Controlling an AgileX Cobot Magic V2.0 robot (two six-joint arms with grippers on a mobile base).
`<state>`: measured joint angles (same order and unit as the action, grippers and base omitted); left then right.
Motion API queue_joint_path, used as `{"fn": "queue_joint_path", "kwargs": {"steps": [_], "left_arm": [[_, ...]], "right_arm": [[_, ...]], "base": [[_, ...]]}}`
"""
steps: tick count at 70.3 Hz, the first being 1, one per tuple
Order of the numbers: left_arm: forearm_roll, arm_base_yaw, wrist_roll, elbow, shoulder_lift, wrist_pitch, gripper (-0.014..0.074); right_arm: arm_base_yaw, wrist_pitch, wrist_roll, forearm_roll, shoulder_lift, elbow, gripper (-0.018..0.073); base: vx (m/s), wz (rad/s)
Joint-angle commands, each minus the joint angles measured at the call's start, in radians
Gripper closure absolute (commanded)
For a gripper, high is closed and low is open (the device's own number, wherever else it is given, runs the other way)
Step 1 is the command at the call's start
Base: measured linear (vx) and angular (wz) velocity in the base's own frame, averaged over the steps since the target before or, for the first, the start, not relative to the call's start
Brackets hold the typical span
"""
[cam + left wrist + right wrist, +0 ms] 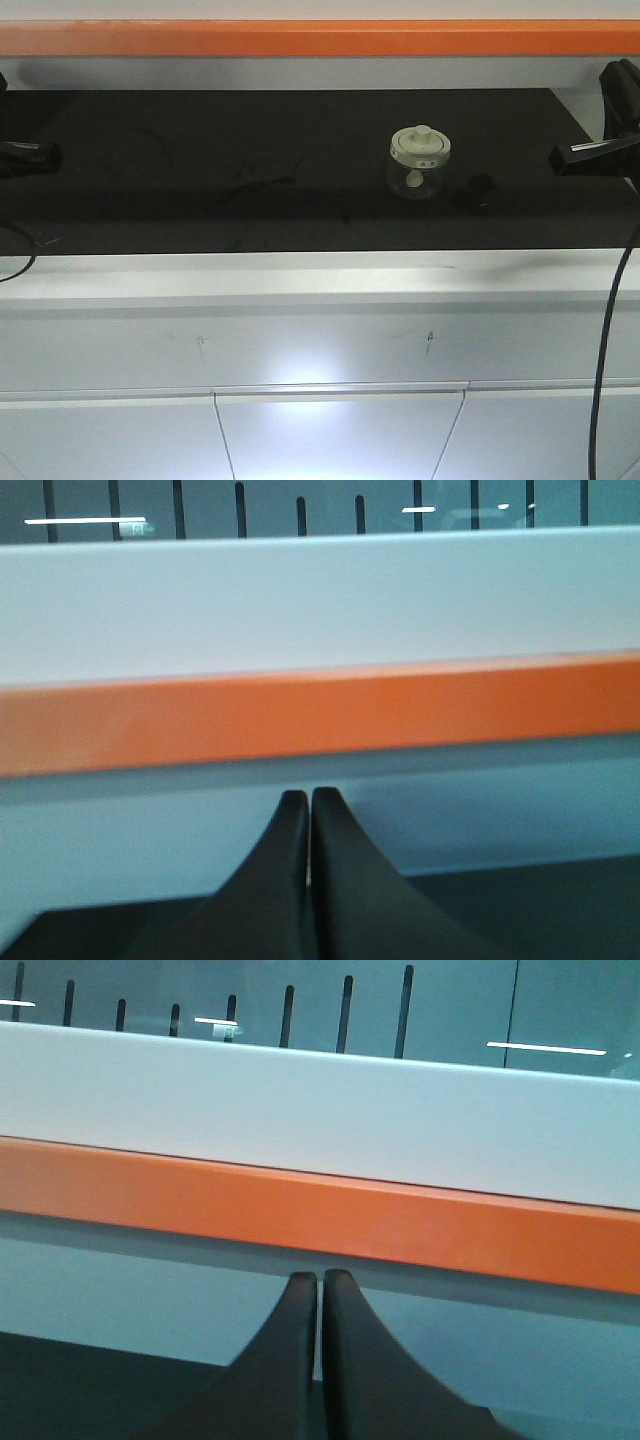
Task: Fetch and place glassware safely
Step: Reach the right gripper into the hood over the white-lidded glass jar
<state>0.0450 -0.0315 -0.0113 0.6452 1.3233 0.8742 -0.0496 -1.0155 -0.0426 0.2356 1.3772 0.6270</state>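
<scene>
The left fingers (pixel 292 825) are pressed together with nothing between them, their black tips pointing at the far wall. The right fingers (pixel 300 1305) are likewise closed and empty, with only a hairline seam between them. In both wrist views the tips sit above the dark desk (pixel 200 130) and face an orange band (pixel 300 38) running left to right. Above it is a white panel (pixel 300 1100), and above that a row of dark vertical slots (pixel 345 1010). In the front view the left fingers reach in at the desk's left edge and the right ones at its right edge, both well above the surface and well apart from each other. The jar (pixel 421 160) stands upright on the desk between them, right of centre and nearer the right fingers, touching neither. Its off-white lid is on, knob up, with a small mark on the rim facing the near side. Faint dark smudges (pixel 475 190) lie just right of the jar. A black cable (pixel 605 340) hangs down at the right, in front of the white cabinet (pixel 320 340) below the desk.
</scene>
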Motion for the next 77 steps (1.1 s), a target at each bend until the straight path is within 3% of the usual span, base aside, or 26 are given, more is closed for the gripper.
{"fn": "queue_joint_path", "kwargs": {"steps": [1,49,64,77], "left_arm": [[-0.012,-0.007,0.004,0.031,-0.045,0.064,0.0603],[-0.012,-0.007,0.004,0.031,-0.073,0.015,0.0603],[0.041,-0.007,0.004,0.031,-0.118,-0.119,0.0603],[0.088,-0.007,0.04,0.031,-0.228,-0.315,0.0603]], "right_arm": [[-0.005,-0.06,-0.004,-0.004,-0.05,0.033,0.0563],[-0.005,-0.018,-0.026,0.005,-0.096,0.033,0.0563],[-0.005,0.037,-0.036,0.015,-0.127,0.033,0.0563],[-0.005,0.153,-0.104,0.078,-0.202,0.033,0.0563]], "base": [[0.0,0.0],[0.0,0.0],[0.0,0.0],[0.0,0.0]]}}
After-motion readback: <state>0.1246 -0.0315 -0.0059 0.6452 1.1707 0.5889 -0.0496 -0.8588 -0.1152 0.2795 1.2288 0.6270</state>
